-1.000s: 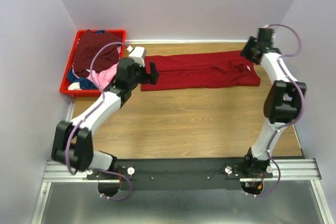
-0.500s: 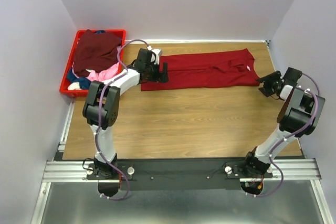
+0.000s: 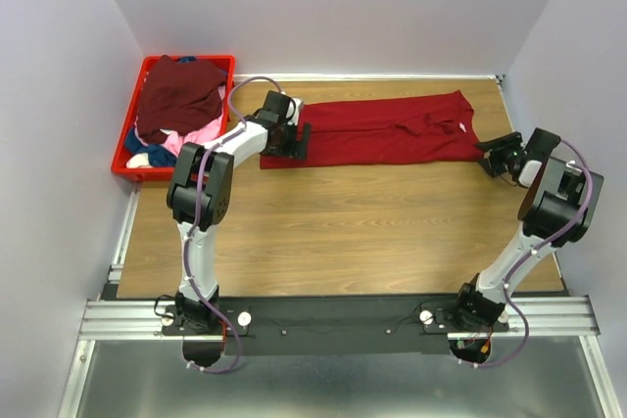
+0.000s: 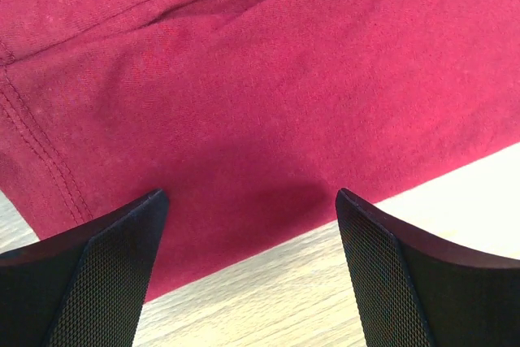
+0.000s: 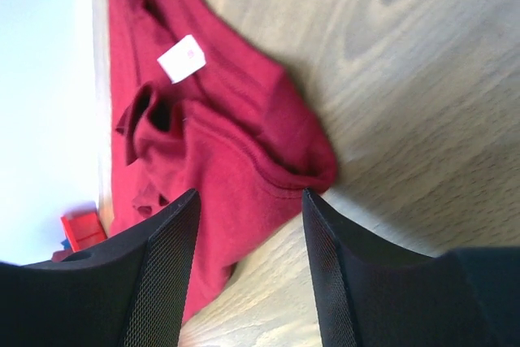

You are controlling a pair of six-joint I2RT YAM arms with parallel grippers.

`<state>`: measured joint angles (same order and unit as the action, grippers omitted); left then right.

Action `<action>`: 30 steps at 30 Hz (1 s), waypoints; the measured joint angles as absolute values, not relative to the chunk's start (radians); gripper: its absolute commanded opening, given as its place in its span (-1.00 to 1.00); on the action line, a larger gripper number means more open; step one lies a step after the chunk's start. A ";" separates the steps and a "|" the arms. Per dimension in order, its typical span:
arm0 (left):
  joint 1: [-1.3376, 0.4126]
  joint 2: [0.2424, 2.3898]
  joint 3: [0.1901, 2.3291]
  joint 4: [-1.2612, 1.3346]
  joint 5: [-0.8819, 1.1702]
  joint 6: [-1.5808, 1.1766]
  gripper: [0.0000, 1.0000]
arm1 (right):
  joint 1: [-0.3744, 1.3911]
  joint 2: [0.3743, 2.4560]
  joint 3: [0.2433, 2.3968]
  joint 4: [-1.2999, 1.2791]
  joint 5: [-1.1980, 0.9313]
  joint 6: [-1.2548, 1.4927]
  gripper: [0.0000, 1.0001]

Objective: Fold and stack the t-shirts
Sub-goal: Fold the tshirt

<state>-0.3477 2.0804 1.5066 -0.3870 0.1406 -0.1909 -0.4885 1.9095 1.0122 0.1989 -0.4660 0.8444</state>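
A bright red t-shirt (image 3: 382, 131) lies folded into a long strip along the far side of the wooden table. My left gripper (image 3: 304, 139) is open and empty, low over the strip's left end; the left wrist view shows the shirt's hem edge (image 4: 244, 119) between the fingers. My right gripper (image 3: 495, 156) is open and empty just off the strip's right front corner; the right wrist view shows that corner (image 5: 268, 152) and the white neck label (image 5: 182, 58). More shirts, dark maroon (image 3: 179, 90), pink (image 3: 201, 136) and blue, lie piled in the crate.
A red plastic crate (image 3: 128, 169) stands at the far left corner of the table. Pale grey walls close in the left, back and right sides. Bare wood (image 3: 343, 232) lies between the shirt and the arm bases.
My left gripper moved down onto the shirt's left end. My right gripper swung from the far right corner out to the strip's right front corner.
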 measured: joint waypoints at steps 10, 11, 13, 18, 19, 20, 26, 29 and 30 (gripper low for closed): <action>-0.335 2.075 1.495 -0.387 0.108 -0.176 0.86 | -0.494 1.938 0.987 0.224 -0.469 0.865 -0.40; -0.333 2.069 1.485 -0.385 0.104 -0.173 0.86 | -0.495 1.940 0.985 0.222 -0.469 0.862 -0.51; -0.329 2.056 1.467 -0.384 0.097 -0.169 0.86 | -0.498 1.941 0.978 0.213 -0.463 0.862 -0.75; -0.314 2.000 1.383 -0.375 0.075 -0.163 0.86 | -0.505 1.934 0.955 0.187 -0.453 0.855 -0.85; -0.311 1.980 1.354 -0.372 0.070 -0.162 0.86 | -0.506 1.927 0.950 0.182 -0.453 0.855 -0.85; -0.309 1.960 1.327 -0.371 0.065 -0.162 0.86 | -0.508 1.915 0.937 0.171 -0.452 0.853 -0.85; -0.307 1.862 1.195 -0.360 0.055 -0.162 0.86 | -0.511 1.774 0.813 0.091 -0.442 0.812 -0.44; -0.307 1.826 1.149 -0.360 0.051 -0.163 0.86 | -0.500 1.700 0.793 0.051 -0.453 0.771 -0.32; -0.307 1.823 1.146 -0.359 0.049 -0.163 0.86 | -0.495 1.687 0.797 0.050 -0.459 0.761 -0.32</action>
<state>-0.3069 1.8233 1.1461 -0.3592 0.0494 -0.1631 -0.4950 1.6867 0.7971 0.0498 -0.4595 0.7609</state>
